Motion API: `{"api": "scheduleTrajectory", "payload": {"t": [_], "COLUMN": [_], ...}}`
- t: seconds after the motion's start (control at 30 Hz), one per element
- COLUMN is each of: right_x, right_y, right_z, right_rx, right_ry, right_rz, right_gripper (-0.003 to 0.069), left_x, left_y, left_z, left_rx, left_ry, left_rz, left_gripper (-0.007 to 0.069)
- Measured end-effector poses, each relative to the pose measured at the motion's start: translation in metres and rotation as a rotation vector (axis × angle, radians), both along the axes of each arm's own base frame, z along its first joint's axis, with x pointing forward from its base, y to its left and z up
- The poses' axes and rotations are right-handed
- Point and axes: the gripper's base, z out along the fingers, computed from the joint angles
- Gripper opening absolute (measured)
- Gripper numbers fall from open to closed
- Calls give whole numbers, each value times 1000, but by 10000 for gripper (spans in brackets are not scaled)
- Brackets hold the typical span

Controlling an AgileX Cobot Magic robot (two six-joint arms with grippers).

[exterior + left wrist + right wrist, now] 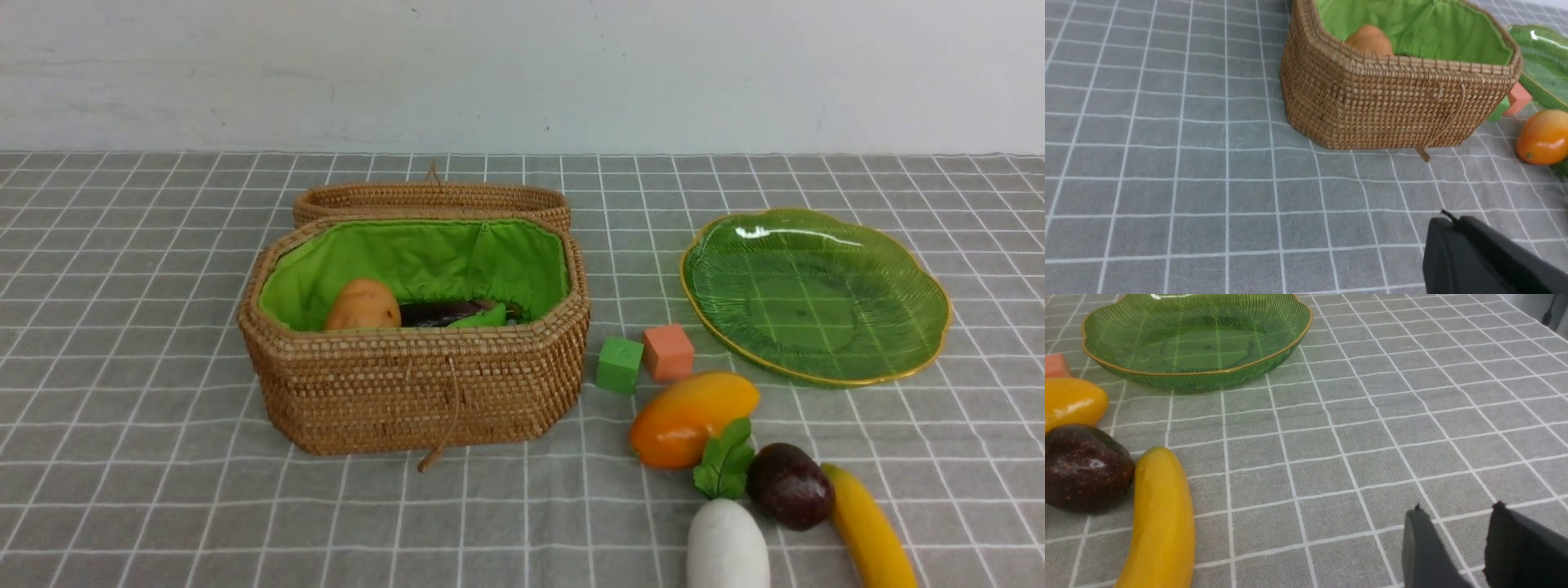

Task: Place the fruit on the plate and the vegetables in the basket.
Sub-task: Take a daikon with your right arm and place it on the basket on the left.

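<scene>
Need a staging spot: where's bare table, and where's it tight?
Bare: left of the basket; between basket and radish; right of the banana. Crowded: mango, radish leaves, plum and banana, bunched below the plate.

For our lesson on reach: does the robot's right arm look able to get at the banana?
Probably yes. The right jaws stand apart with nothing between them, and the banana lies uncovered on its side of the table; only the dark round fruit, close beside one end, might crowd them.

Robot's fingers (1427, 547) dk grey/blk, w/ small pointed tips.
</scene>
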Motion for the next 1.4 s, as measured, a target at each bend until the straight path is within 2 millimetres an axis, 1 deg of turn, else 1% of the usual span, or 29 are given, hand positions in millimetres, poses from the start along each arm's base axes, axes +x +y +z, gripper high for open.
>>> {"api": "scheduleTrajectory", "payload": {"t": [0.3, 0.47, 0.57, 0.6, 0.63, 0.67, 0.77, 0.83, 0.9, 0.93, 0.97, 1.03, 1.07, 1.13, 1.17, 1.23, 1.4], "right_x": [0, 0, 0, 0, 0, 0, 0, 0, 0, 0, 0, 0, 0, 0, 0, 0, 0], "right_y": [0, 0, 0, 0, 0, 0, 0, 0, 0, 0, 0, 0, 0, 0, 0, 0, 0], "right_z": [0, 0, 0, 0, 0, 0, 0, 0, 0, 0, 0, 0, 0, 0, 0, 0, 0], "right_rx": [0, 0, 0, 0, 0, 0, 0, 0, 0, 0, 0, 0, 0, 0, 0, 0, 0], "right_ry": [0, 0, 0, 0, 0, 0, 0, 0, 0, 0, 0, 0, 0, 0, 0, 0, 0], "right_rz": [0, 0, 0, 0, 0, 0, 0, 0, 0, 0, 0, 0, 0, 0, 0, 0, 0], "right_gripper": [242, 242, 242, 242, 242, 242, 242, 242, 242, 242, 242, 242, 242, 242, 242, 242, 242], "left_x": [1, 7, 11, 15, 16, 19, 16, 13, 12, 11, 11, 10, 10, 12, 12, 11, 10], "left_y": [1, 3, 3, 1, 1, 0, 0, 2, 3, 5, 6, 7, 8, 8, 8, 9, 10], "left_z": [0, -4, -10, -18, -20, -31, -46, -57, -63, -74, -75, -88, -90, -111, -111, -120, -127], "left_rx": [20, 73, 101, 129, 129, 156, 158, 155, 156, 155, 155, 153, 153, 156, 154, 153, 161], "left_ry": [-14, -97, -153, -184, -186, -223, -290, -337, -348, -347, -345, -326, -323, -255, -255, -188, -113], "left_rz": [8, 21, 18, 12, 10, -3, -7, 21, 46, 82, 91, 125, 126, 131, 131, 140, 151], "left_gripper": [-13, -13, -13, -13, -13, -13, -13, -13, -13, -13, -13, -13, -13, -13, -13, -13, -8]}}
